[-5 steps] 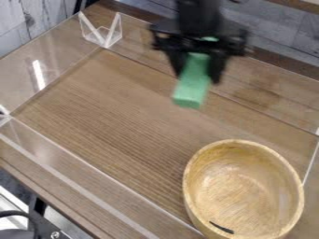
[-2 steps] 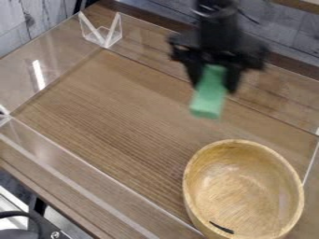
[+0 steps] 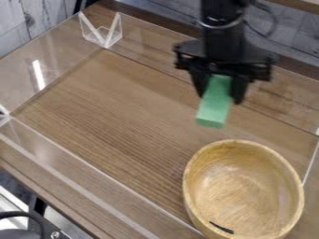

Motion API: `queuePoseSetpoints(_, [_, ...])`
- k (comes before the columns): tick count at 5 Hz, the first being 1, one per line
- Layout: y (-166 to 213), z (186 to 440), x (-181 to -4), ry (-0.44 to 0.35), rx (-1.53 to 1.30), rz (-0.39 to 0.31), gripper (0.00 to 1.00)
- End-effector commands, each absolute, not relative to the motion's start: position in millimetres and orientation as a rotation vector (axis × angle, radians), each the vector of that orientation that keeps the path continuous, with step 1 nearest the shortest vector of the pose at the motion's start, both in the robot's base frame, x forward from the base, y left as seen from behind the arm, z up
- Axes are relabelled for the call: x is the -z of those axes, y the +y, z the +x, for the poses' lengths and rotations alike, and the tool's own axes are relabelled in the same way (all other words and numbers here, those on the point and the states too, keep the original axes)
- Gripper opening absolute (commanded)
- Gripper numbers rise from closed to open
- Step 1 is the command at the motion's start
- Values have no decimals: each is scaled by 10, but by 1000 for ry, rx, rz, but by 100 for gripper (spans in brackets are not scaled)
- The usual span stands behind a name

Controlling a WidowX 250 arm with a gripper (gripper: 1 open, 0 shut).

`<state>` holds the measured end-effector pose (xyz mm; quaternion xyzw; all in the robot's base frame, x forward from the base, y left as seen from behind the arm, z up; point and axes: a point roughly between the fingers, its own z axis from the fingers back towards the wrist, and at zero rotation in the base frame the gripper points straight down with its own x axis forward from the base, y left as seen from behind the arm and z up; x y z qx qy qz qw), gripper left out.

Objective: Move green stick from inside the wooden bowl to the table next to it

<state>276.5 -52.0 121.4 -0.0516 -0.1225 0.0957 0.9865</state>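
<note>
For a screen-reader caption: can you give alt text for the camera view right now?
A black gripper holds a green stick in the air over a brown wood-grain table with clear walls. The wooden bowl sits at the lower right, without the stick.

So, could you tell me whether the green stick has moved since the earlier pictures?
Yes. Clamped in the gripper, the green stick has shifted rightward and slightly down in the view, closer to the wooden bowl, which has stayed put.

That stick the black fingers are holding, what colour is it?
Plain bright green: the stick shows clearly in the only camera view, against the brown table.
</note>
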Motion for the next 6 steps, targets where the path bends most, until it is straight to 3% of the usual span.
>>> queuePoseSetpoints(1, [-880, 2794, -1305, -302, -137, -130, 0])
queuePoseSetpoints(2, [-440, 2808, -1335, -318, -190, -104, 0])
queuePoseSetpoints(3, [-766, 2830, -1265, -321, -161, -109, 0])
queuePoseSetpoints(4, [-317, 2850, -1311, -340, -219, -87, 0])
queuePoseSetpoints(6, [-988, 2882, -1156, -348, -149, -101, 0])
